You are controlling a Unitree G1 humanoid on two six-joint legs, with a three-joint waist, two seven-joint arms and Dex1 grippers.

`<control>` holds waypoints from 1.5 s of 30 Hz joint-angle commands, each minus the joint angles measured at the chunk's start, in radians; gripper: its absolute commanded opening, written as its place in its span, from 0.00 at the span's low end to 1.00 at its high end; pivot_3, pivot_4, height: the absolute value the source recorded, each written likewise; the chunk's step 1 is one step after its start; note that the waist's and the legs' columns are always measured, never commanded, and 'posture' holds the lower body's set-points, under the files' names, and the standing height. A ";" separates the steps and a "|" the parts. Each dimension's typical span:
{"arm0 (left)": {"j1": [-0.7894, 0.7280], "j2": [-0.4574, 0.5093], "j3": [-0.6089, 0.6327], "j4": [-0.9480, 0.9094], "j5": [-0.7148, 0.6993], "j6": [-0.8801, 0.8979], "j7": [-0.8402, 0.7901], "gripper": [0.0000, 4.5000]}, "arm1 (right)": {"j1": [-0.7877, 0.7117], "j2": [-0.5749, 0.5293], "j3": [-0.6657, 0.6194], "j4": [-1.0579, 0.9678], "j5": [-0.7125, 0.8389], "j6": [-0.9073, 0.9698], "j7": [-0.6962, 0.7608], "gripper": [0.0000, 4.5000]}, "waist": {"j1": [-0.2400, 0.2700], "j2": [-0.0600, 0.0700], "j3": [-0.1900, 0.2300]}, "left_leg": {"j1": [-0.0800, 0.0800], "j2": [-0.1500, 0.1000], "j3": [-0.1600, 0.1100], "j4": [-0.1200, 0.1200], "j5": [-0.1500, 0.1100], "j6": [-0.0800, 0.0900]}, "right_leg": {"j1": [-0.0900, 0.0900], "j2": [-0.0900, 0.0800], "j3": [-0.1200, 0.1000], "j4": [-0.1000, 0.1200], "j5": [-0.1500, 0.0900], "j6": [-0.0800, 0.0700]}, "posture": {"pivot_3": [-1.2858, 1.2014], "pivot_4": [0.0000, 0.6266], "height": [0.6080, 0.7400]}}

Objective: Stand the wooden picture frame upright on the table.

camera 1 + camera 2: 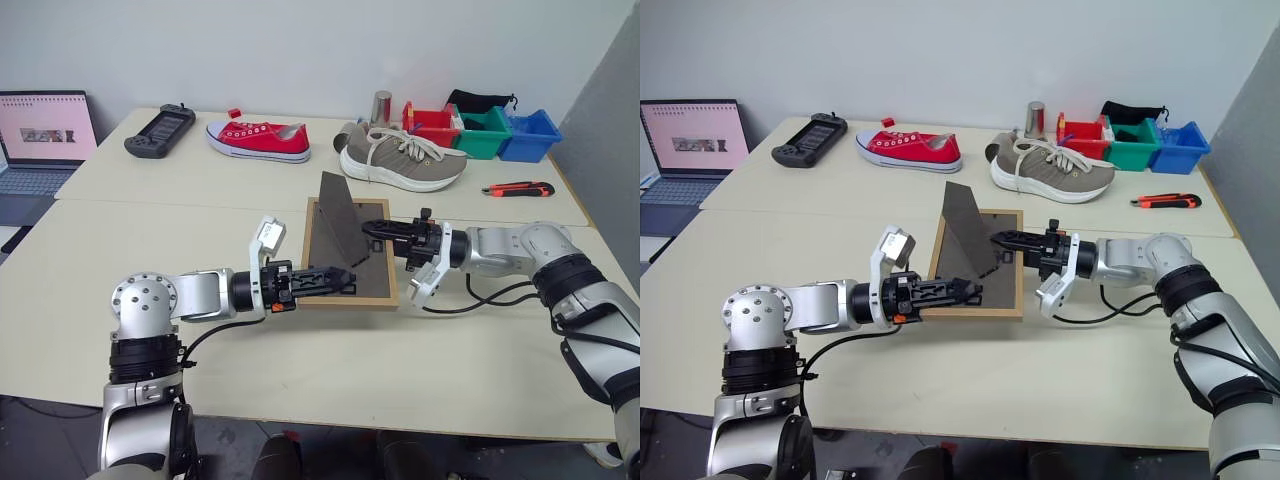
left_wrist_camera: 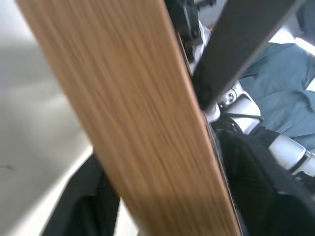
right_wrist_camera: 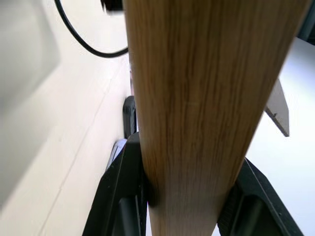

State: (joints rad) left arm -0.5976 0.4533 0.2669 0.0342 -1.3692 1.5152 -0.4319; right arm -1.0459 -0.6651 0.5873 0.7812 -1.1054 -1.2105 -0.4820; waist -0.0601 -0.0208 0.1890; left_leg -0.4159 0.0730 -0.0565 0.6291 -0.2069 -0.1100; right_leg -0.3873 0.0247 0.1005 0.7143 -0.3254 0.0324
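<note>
Nearest to us, our left hand (image 1: 335, 280) reaches in level from the left, its two black fingers set either side of the near-left edge of the wooden picture frame (image 1: 352, 255). In its wrist view the light-wood edge runs between the fingers with some slack on each side, so we read this hand as apart rather than clamped.

Our right hand (image 1: 1002, 240) comes in from the opposite side — its fingers (image 3: 125, 187) press against both faces of the frame's wooden edge, clamped on it.

The wooden picture frame sits over the middle of the near desk (image 1: 300, 380) section, just on our side of the seam. Its dark grey-brown back faces up, and the fold-out stand (image 1: 338, 215) rises from it as a dark wedge. Whether the frame lies flat or is lifted slightly off the desk, we cannot tell.

On the far section stand a red sneaker (image 1: 258, 139), a grey sneaker (image 1: 400, 158), a black game controller (image 1: 160, 131), coloured bins (image 1: 485, 130) and a red-and-black utility knife (image 1: 518, 188). An open laptop (image 1: 40, 140) sits off to the left.
</note>
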 commanded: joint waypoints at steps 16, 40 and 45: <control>0.006 0.364 -0.057 -0.164 0.449 -0.413 -0.174 1.00 | 0.178 0.138 -0.199 -0.055 1.207 0.501 1.024 0.29 | -0.005 0.000 0.000 | 0.001 -0.007 -0.002 0.001 0.000 0.001 | 0.005 -0.008 -0.002 -0.001 0.000 0.001 | 0.52 0.24 1.00; 0.170 0.412 -0.145 -0.321 0.712 -0.655 -0.314 1.00 | 0.074 0.415 -0.409 0.048 1.507 1.489 1.632 0.29 | 0.001 0.000 0.000 | -0.004 -0.008 -0.004 -0.001 -0.002 0.006 | -0.001 -0.007 -0.004 -0.001 0.000 0.001 | 0.52 0.24 1.00; 0.180 0.413 -0.153 -0.332 0.724 -0.659 -0.322 1.00 | 0.105 0.424 -0.401 0.068 1.444 1.458 1.650 0.45 | 0.001 0.000 0.000 | -0.003 -0.008 -0.004 -0.001 -0.002 0.006 | -0.001 -0.007 -0.004 -0.001 0.000 0.002 | 0.52 0.24 1.00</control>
State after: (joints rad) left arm -0.4155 0.8672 0.0870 -0.2676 -0.6487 0.8649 -0.7537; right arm -0.9514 -0.2435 0.1991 0.8498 0.3632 0.2650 1.1429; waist -0.0593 -0.0208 0.1895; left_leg -0.4193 0.0653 -0.0601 0.6278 -0.2088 -0.1043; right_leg -0.3884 0.0173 0.0962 0.7131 -0.3259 0.0340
